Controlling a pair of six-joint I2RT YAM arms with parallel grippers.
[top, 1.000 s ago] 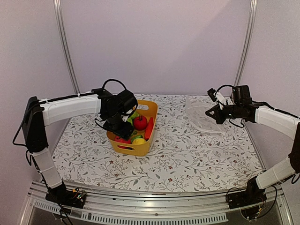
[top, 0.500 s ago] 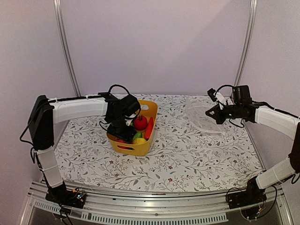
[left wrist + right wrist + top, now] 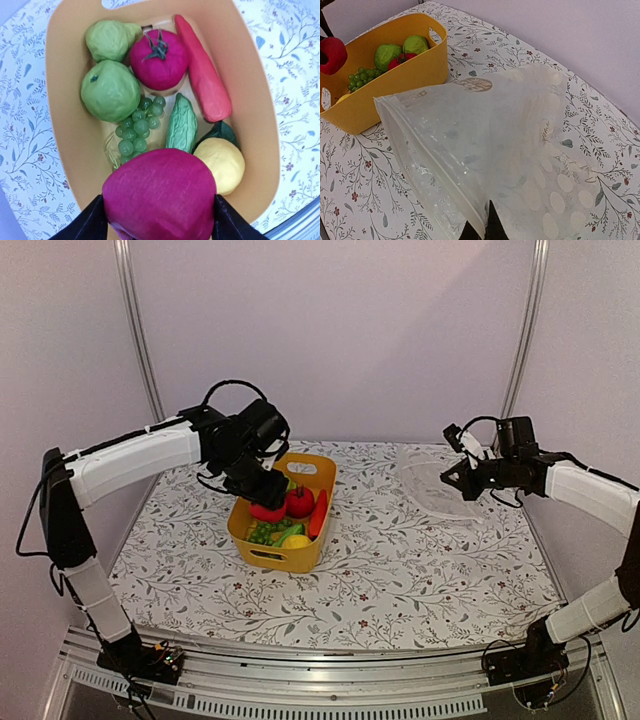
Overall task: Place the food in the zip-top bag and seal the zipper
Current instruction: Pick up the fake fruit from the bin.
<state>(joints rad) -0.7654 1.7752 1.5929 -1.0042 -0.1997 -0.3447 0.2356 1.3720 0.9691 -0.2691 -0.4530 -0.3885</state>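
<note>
My left gripper is shut on a dark red round fruit, held just above the yellow basket. The other food lies in the basket: a red tomato, two green fruits, green grapes, a ridged green vegetable, an orange-red carrot and a yellow lemon. At the back right my right gripper is shut on the edge of the clear zip-top bag, holding it raised. Its zipper runs along the edge that faces the basket.
The flowered tablecloth covers the table. Metal frame posts stand at the back corners before a plain wall. The basket is to the left of the bag, with a gap of cloth between them.
My left gripper dipped into the basket, closed on the dark red fruit and lifted it clear of the other food. The right arm and the bag stayed put.
</note>
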